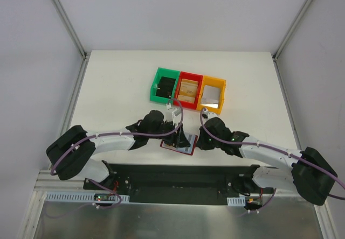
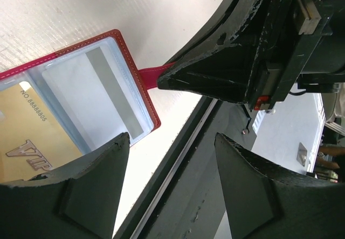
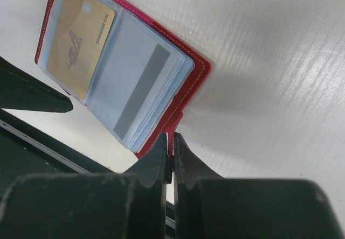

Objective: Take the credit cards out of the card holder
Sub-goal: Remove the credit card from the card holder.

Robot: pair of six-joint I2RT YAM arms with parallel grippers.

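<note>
The card holder (image 1: 182, 145) lies open flat on the white table, close to the front edge. Its clear sleeves show a gold credit card (image 3: 81, 45) on one side and a pale credit card with a grey stripe (image 3: 135, 88) on the other. My right gripper (image 3: 172, 142) is shut on the holder's red strap tab (image 3: 178, 121). The left wrist view shows the same grip on the tab (image 2: 153, 77). My left gripper (image 2: 172, 142) hangs open just over the holder's near side, with one finger (image 2: 91, 185) above the gold card (image 2: 32, 136) and nothing between its jaws.
A green bin (image 1: 164, 86), a red bin (image 1: 188, 90) and a yellow bin (image 1: 212, 93) stand in a row behind the holder. The black base plate (image 1: 172, 177) runs along the table's front edge right beside the holder.
</note>
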